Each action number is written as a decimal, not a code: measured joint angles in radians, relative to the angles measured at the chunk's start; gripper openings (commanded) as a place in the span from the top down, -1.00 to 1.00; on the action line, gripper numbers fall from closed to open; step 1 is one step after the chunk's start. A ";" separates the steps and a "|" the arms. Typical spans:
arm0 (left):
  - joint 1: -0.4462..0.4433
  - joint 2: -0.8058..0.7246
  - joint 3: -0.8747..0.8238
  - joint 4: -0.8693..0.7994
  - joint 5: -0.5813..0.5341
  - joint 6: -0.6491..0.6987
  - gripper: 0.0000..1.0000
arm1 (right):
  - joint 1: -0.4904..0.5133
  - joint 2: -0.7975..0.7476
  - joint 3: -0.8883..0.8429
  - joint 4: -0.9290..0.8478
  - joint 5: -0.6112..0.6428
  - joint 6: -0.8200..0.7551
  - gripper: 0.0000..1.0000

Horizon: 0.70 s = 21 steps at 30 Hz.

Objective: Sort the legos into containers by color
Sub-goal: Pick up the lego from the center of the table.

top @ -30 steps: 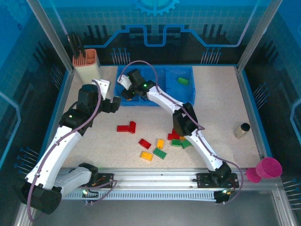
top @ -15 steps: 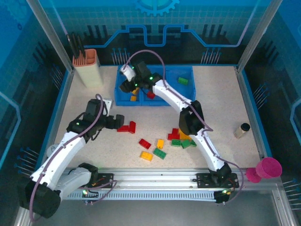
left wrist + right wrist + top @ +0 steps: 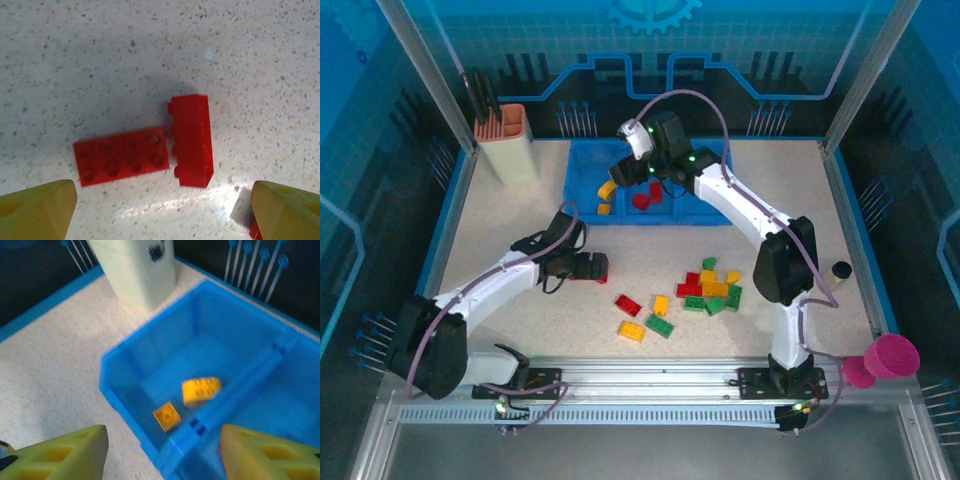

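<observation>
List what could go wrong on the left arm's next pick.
1. The open left gripper hangs over a flat red brick touching a red brick on its side; closing may grab both or shove one away.
2. The right gripper hangs open over the blue tray; a left-arm drop there may clash.

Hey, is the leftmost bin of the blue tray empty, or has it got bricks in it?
Not empty: the left compartment holds two yellow bricks lying on its floor, seen from the right wrist camera.
</observation>
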 measured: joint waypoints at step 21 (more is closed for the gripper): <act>-0.070 0.333 0.150 0.055 -0.052 -0.023 -0.42 | -0.050 -0.112 -0.241 -0.048 0.015 0.126 -0.39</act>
